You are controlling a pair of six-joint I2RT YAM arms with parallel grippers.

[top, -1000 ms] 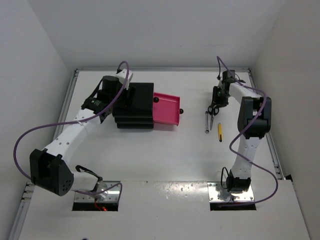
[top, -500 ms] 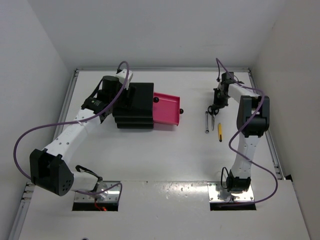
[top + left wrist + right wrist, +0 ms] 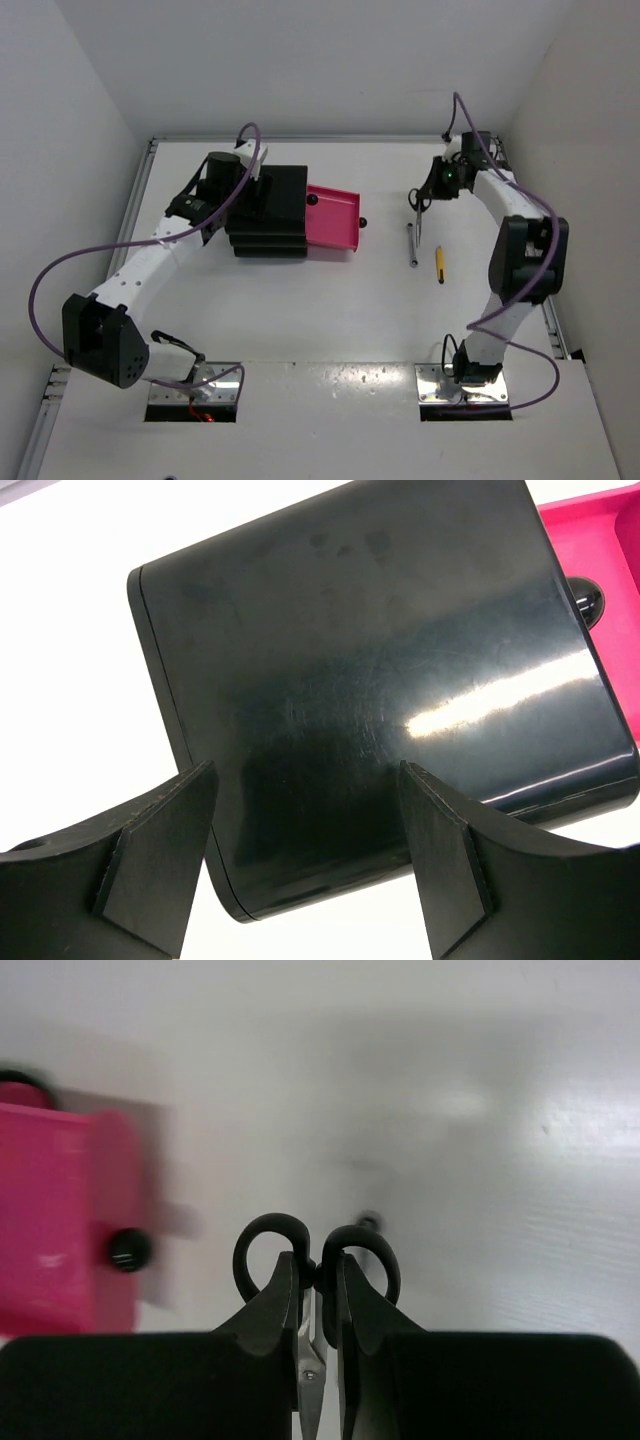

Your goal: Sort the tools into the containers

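Note:
My right gripper (image 3: 424, 193) is shut on the black-handled scissors (image 3: 417, 201) and holds them off the table at the far right. In the right wrist view the fingers (image 3: 275, 1305) clamp the scissors (image 3: 309, 1390) just below the handle loops. The thin silver wrench (image 3: 413, 243) and the yellow cutter (image 3: 439, 264) lie on the table below it. The black drawer unit (image 3: 270, 205) has one pink drawer (image 3: 335, 218) pulled out to the right. My left gripper (image 3: 256, 193) is open over the unit's top (image 3: 380, 660). The blue-handled tool is out of view.
The open drawer's round black knob (image 3: 362, 221) points towards the tools; the drawer (image 3: 60, 1210) and knob (image 3: 130, 1248) show blurred in the right wrist view. The white table (image 3: 330, 300) is walled at the back and on both sides.
My right gripper has lifted the scissors off the table and carried them back and slightly left, the wrist turning towards the drawer. The left arm has barely moved.

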